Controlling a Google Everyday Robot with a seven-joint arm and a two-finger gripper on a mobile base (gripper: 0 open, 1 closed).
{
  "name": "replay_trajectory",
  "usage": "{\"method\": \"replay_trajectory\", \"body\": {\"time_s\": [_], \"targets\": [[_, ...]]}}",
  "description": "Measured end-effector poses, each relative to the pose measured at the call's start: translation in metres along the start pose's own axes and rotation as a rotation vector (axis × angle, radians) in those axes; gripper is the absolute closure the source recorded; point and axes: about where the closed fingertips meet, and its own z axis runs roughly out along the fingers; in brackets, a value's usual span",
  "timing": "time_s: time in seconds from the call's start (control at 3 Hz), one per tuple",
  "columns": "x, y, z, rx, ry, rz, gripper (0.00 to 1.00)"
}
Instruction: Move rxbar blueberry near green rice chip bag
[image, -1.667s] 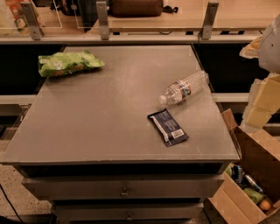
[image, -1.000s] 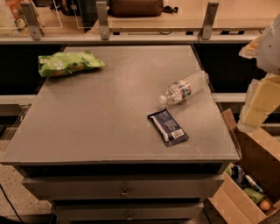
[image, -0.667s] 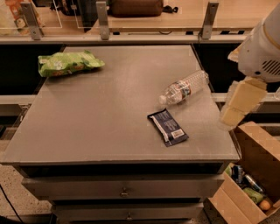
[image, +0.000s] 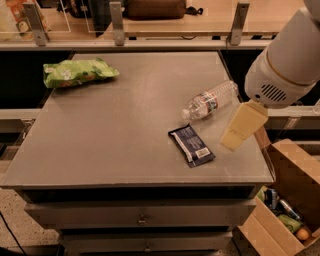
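Lying just beside jaws: rxbar blueberry (image: 191, 145)

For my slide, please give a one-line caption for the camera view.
Gripper hovers over the right edge of the table, beside the rxbar blueberry; the green rice chip bag lies at the far-left corner.

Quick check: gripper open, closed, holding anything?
Gripper: open or closed cannot be told; it hangs over the table near its right edge, beside the snack bar, not touching it.
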Motion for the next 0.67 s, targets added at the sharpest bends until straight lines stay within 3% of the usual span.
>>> {"method": "replay_trajectory", "body": {"time_s": [0.33,0.67], "targets": [[0.0,0.0,0.0,0.0,0.0,0.0,0.0],[-0.006,0.018,0.015,-0.016,0.018,0.009,0.0]]}}
